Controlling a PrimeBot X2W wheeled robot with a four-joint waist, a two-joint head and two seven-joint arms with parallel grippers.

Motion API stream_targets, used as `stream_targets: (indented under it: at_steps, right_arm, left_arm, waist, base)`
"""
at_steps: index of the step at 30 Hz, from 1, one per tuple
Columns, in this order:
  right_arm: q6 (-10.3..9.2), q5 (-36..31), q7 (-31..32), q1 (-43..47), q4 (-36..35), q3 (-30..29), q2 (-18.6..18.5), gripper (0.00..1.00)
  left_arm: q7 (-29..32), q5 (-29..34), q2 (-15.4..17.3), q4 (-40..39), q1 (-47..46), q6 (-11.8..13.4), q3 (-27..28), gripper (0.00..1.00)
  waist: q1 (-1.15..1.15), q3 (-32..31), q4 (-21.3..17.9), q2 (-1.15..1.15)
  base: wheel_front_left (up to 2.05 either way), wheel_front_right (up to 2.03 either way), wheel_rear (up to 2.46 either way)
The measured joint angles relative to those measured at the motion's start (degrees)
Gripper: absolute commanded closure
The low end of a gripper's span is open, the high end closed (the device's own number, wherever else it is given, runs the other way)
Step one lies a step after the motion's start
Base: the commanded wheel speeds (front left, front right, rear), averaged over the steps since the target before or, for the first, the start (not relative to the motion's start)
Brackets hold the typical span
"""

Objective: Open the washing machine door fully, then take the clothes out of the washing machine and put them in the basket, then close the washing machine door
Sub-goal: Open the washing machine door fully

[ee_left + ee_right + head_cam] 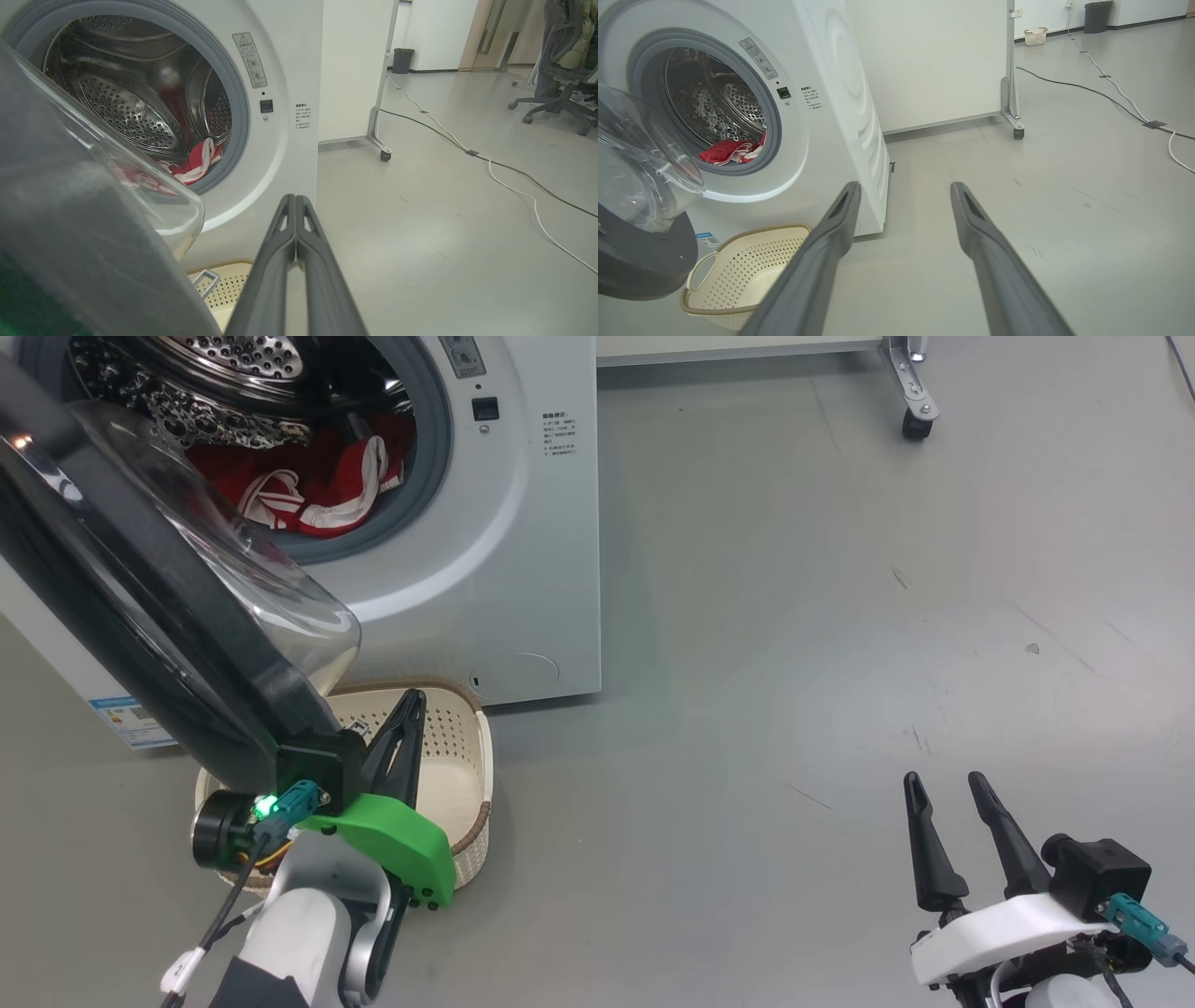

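The white washing machine [523, 560] stands at upper left with its door [140, 588] swung open, black rim and clear glass bowl toward me. Red clothes [308, 476] with white stripes lie in the steel drum, also seen as clothes [731, 151] and clothes [196, 163]. The cream basket [467, 747] sits on the floor under the door, empty in the right wrist view [738, 275]. My left gripper [411, 702] is shut, empty, over the basket just right of the door's lower edge. My right gripper [943, 782] hovers open over bare floor at lower right.
A wheeled partition foot [915, 392] stands behind the machine's right side. Cables [490, 158] run across the grey floor farther out. A bin [402, 60] and an office chair [560, 93] are far back. Open floor [840, 616] lies right of the machine.
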Motion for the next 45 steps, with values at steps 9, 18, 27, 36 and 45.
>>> stream_targets:
  at_steps: [9,18,27,36,45]
  right_arm:
    - [0.43,0.00,0.00,0.00,0.34,-0.56,0.64,0.00]
    - [0.51,-0.05,0.00,-0.01,0.65,-0.86,0.88,0.00]
    - [0.93,-0.22,0.00,-0.01,1.13,-1.36,1.27,0.00]
    - [0.94,-0.70,0.00,0.01,1.25,-2.42,1.27,0.00]
    - [1.00,-1.07,0.00,0.07,1.37,-2.38,1.33,0.00]
  left_arm:
    - [0.00,-0.37,-0.04,3.02,0.29,1.04,1.48,1.00]
    - [-0.58,-0.47,-0.11,5.37,0.24,1.93,2.70,1.00]
    - [-3.01,-1.23,-0.62,6.44,0.07,2.01,3.54,1.00]
    - [-3.57,-1.58,-1.14,8.77,-0.66,2.00,2.72,1.00]
    - [-4.60,-2.02,-1.36,10.13,-0.65,1.94,2.64,1.00]
  waist:
    - [0.00,0.38,-0.06,0.00]
    - [0.00,0.48,0.10,0.00]
    - [0.00,0.24,0.50,0.00]
    - [0.00,-0.23,2.02,0.00]
    - [0.00,-1.00,4.29,0.00]
  base:
    - [0.00,0.00,0.00]
    - [0.00,0.00,0.00]
    - [0.00,0.00,0.00]
    - [0.00,0.00,0.00]
    - [0.00,0.00,0.00]
